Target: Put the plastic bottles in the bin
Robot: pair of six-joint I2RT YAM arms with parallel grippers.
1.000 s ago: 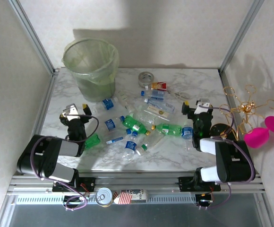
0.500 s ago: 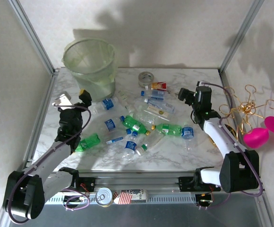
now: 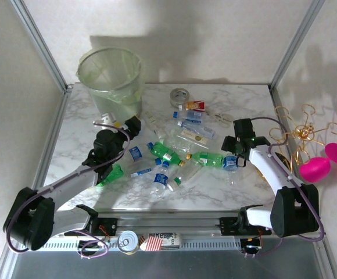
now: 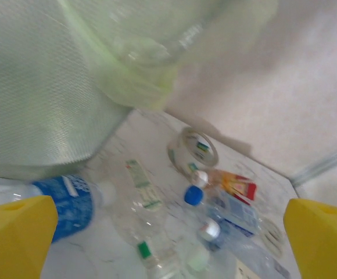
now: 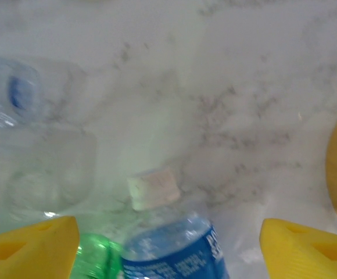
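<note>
Several small clear and green plastic bottles lie scattered mid-table, among them a green one [image 3: 165, 153]. The pale green bin [image 3: 110, 78] stands at the back left and looms close in the left wrist view [image 4: 40, 87]. My left gripper [image 3: 121, 123] hovers open beside the bin's base, over a blue-labelled bottle [image 4: 70, 206] and a clear bottle [image 4: 151, 232]. My right gripper [image 3: 236, 150] is open, its yellow fingers [image 5: 29, 250] wide apart either side of a blue-labelled, white-capped bottle [image 5: 174, 250] [image 3: 230, 163]. A green bottle [image 5: 96, 256] lies against it.
A grey tape roll [image 3: 180, 96] [image 4: 197, 148] and a red-labelled bottle [image 3: 194, 105] lie at the back. A gold wire stand [image 3: 302, 133] and pink objects [image 3: 319, 165] sit at the right edge. Metal frame posts flank the table.
Both arms have unfolded from the near edge. The left gripper swung right to the bottles beside the bin. The right gripper came forward and down over the blue-labelled bottle.
</note>
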